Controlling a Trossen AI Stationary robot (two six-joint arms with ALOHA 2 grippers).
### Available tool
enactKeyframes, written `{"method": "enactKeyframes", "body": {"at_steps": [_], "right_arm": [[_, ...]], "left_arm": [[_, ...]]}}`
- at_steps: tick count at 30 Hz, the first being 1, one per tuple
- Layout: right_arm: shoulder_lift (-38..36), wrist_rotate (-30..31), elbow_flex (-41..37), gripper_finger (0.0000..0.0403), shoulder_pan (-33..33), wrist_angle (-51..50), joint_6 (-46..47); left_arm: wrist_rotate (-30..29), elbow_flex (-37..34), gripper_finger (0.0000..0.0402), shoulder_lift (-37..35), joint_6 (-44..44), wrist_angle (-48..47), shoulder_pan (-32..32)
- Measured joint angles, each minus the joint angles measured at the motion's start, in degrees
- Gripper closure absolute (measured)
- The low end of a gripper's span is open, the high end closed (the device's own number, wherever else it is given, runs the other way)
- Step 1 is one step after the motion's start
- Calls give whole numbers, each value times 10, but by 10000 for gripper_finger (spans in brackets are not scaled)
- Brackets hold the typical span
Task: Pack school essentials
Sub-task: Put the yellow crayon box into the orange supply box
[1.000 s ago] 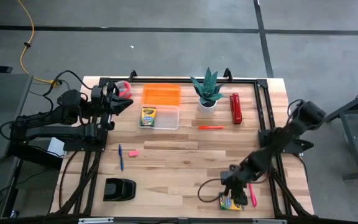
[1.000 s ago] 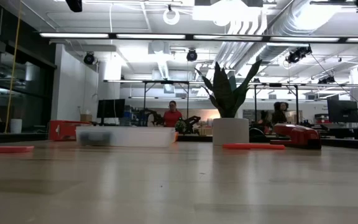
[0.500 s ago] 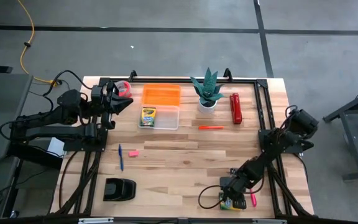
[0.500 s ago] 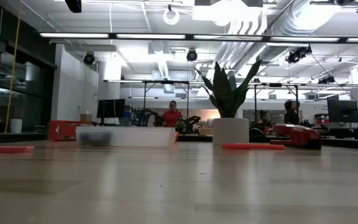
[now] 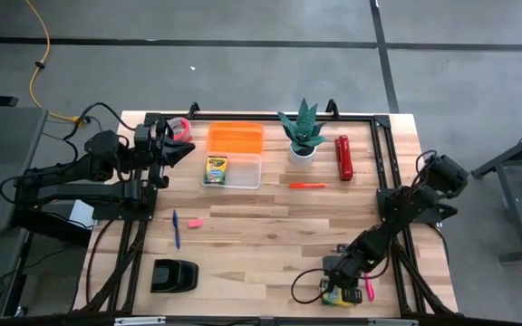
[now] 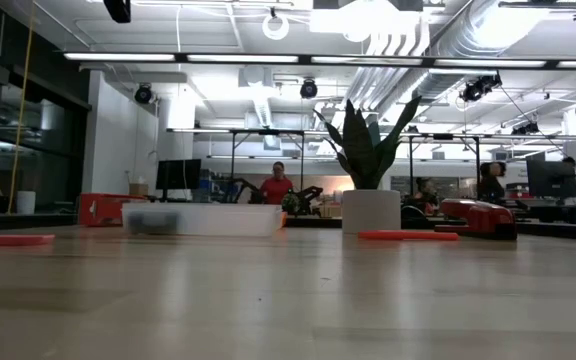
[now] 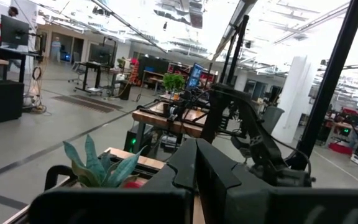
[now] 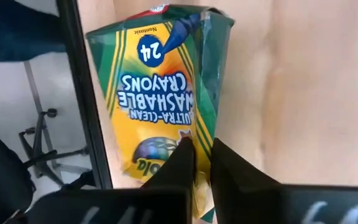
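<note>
A yellow-and-green crayon box (image 8: 157, 93) lies flat at the table's near right edge (image 5: 332, 297). My right gripper (image 5: 338, 286) stands over it, shut on it. A pink marker (image 5: 368, 291) lies just right of the box. A second crayon box (image 5: 216, 169) sits in a clear container (image 5: 243, 171) at the back. A blue pen (image 5: 177, 228), a pink eraser (image 5: 194, 223) and an orange-red pen (image 5: 308, 185) lie loose on the wood. My left gripper (image 5: 185, 149) hovers shut at the back left, holding nothing. My right gripper pinches the crayon box by its green long side (image 8: 205, 134), close to one end, between its two fingers (image 8: 182, 158). The fingers come from above, pointing down. The box lies on the table, and its wall bulges up beside the fingers.
An orange lid (image 5: 236, 138), a potted plant (image 5: 303, 136) and a red stapler (image 5: 343, 157) stand along the back. Red tape (image 5: 179, 129) sits by my left gripper. A black dispenser (image 5: 172, 275) sits near left. The table's near edge lies right beside the held box.
My right gripper has moved down and toward the table's near edge onto the crayon box, and has shut on it. The box has stayed on the table.
</note>
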Motion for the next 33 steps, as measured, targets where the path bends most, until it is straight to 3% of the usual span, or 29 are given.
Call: {"method": "enactKeyframes", "body": {"at_steps": [7, 13, 22, 28, 33], "right_arm": [[-120, 15, 0, 399, -59, -38, -64], [-212, 83, 0, 400, -171, 4, -116], [-205, 121, 0, 402, -341, 224, -112], [-179, 121, 0, 402, -388, 440, -159], [-181, 120, 0, 402, -431, 503, -202]], "left_arm": [[0, 0, 401, 0, 0, 0, 0], [0, 0, 401, 0, 0, 0, 0], [0, 0, 401, 12, 0, 0, 0], [0, 0, 401, 27, 0, 0, 0], [19, 0, 401, 46, -2, 0, 0]]}}
